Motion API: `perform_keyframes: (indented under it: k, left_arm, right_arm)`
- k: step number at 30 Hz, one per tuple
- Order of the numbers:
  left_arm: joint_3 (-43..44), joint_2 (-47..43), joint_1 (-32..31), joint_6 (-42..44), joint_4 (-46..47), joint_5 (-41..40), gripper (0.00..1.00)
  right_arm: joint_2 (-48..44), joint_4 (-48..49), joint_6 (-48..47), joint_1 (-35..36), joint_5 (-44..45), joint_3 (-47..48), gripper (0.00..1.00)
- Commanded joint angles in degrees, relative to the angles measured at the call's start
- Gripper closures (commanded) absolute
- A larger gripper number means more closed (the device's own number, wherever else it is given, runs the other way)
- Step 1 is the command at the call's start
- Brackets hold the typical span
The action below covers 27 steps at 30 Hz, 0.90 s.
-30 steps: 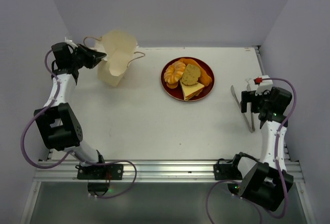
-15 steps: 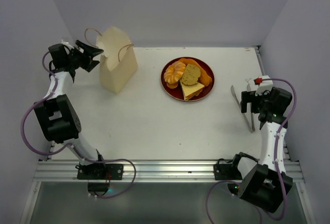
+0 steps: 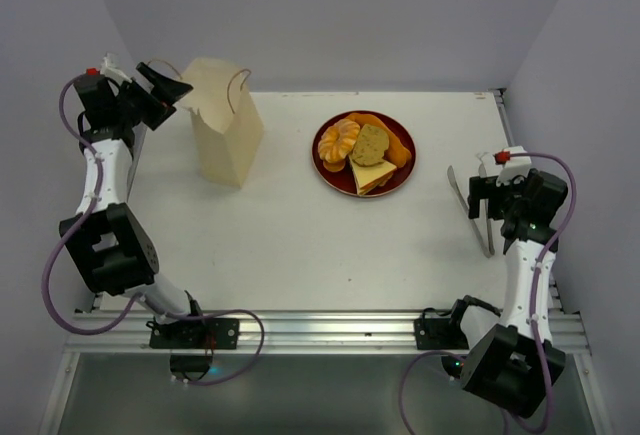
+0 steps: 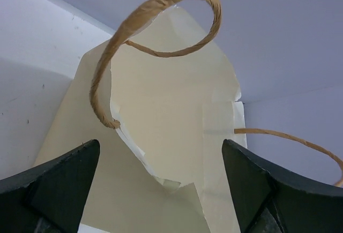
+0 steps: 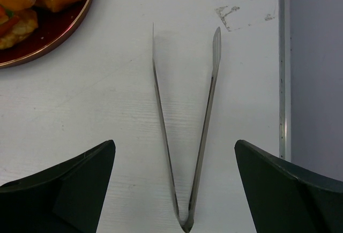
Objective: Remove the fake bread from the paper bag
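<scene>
- Jaws of left gripper (image 3: pixel 168 87) and right gripper (image 5: pixel 174 147): wide apart, empty.
- Upright cream-tan paper bag (image 3: pixel 225 135) stands just beside left gripper.
- Orange-brown toy fake bread (image 3: pixel 365 150) lies on round red plate (image 3: pixel 335 181), nearer right gripper.

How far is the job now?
Done: the fake bread, four pieces, lies on the red plate. In hand: nothing; the left gripper stands open beside the upright paper bag, the right gripper open above the tongs. Left: perhaps nothing, though the bag's bottom is hidden.
</scene>
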Motion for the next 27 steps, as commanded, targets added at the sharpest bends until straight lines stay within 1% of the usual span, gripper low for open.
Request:
perform_keyframes:
  k: [1, 4, 7, 10, 12, 13, 14, 16, 17, 19, 20, 21, 22, 25, 27]
  left_arm:
    - [2.78, -3.62, 0.38, 3.69, -1.75, 0.57, 0.00]
    - [3.57, -5.64, 0.47, 6.41, -4.91, -2.41, 0.00]
    - [2.87, -8.71, 0.56, 10.36, -8.60, -8.46, 0.01]
    - [0.33, -13.28, 0.38, 12.91, -8.96, -10.85, 0.01]
    - [-2.48, -17.85, 0.38, 14.23, -8.88, -13.40, 0.01]
    - [-3.80, -19.86, 0.30, 15.11, -7.48, -14.97, 0.01]
    - [-7.64, -24.23, 0.30, 15.38, -6.43, -15.69, 0.00]
    - [-12.23, -28.91, 0.30, 15.47, -2.31, -16.66, 0.00]
    - [-17.12, -33.81, 0.30, 15.56, -0.98, -16.75, 0.00]
    - [-22.16, -38.49, 0.30, 15.47, 2.88, -16.40, 0.00]
    - [-27.05, -43.13, 0.38, 15.47, 3.68, -16.48, 0.00]
    - [-29.54, -45.26, 0.21, 15.47, 4.56, -16.40, 0.00]
    - [-34.17, -49.63, 0.03, 15.38, 5.09, -16.48, 0.00]
    - [-41.92, -56.24, -0.40, 15.03, 8.87, -14.56, 0.00]
    - [-44.06, -58.11, -0.84, 15.64, 8.97, -13.33, 0.00]
  right_arm:
    - [-1.57, 1.05, 0.97, -0.28, 1.85, 0.70, 0.01]
    - [-2.10, 1.22, 1.32, -0.19, 2.99, 0.88, 0.01]
    - [-2.45, 0.96, 2.20, -0.19, 3.34, 1.23, 0.01]
    - [-2.72, 0.00, 3.08, -0.19, 3.78, 2.28, 0.01]
    - [-2.80, -1.41, 3.17, -0.19, 4.31, 3.34, 0.01]
    - [-3.07, -1.76, 3.43, -0.19, 4.83, 4.12, 0.01]
    - [-3.33, -2.72, 3.52, -0.19, 5.19, 4.57, 0.01]
    - [-4.38, -3.52, 4.39, -0.19, 6.06, 5.79, 0.01]
    - [-4.82, -4.57, 4.75, -0.19, 6.51, 6.15, 0.01]
    - [-6.14, -5.54, 5.62, -0.19, 6.86, 7.11, 0.01]
    - [-6.67, -6.24, 6.24, -0.19, 7.73, 7.38, 0.01]
    - [-7.19, -6.51, 6.85, -0.19, 8.44, 7.47, 0.01]
    - [-8.51, -6.94, 7.82, -0.19, 9.05, 7.73, 0.01]
    - [-10.45, -7.74, 8.09, -0.19, 9.94, 7.65, 0.01]
    - [-12.29, -7.92, 8.35, -0.19, 10.29, 7.47, 0.01]
